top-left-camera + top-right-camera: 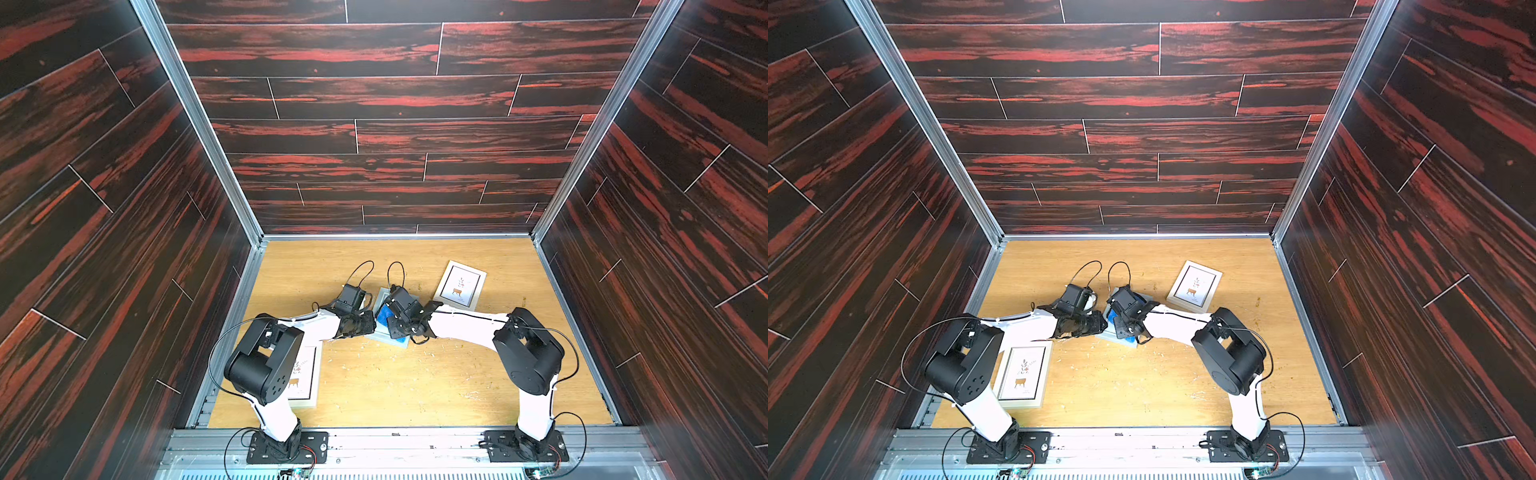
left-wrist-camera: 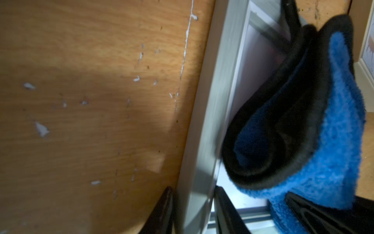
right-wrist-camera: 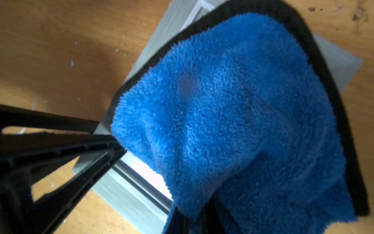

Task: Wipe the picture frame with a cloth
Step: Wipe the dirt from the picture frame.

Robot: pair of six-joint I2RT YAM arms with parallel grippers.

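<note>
right gripper (image 3: 194, 220): clamped on bunched blue cloth (image 3: 232, 113) | cloth: draped over grey picture frame (image 2: 204, 121) | left gripper (image 2: 194, 204): part-open, closing on the frame's rail | picture frame: flat, centre of table (image 1: 415, 386) | second frame (image 1: 459, 286): toward far right corner | third frame (image 1: 1022, 376): by left edge, near corner

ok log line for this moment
phase: wipe | right gripper: shut on cloth, draped over centre frame | left gripper: closing on centre frame's rail | far frame, near frame: untouched
</note>
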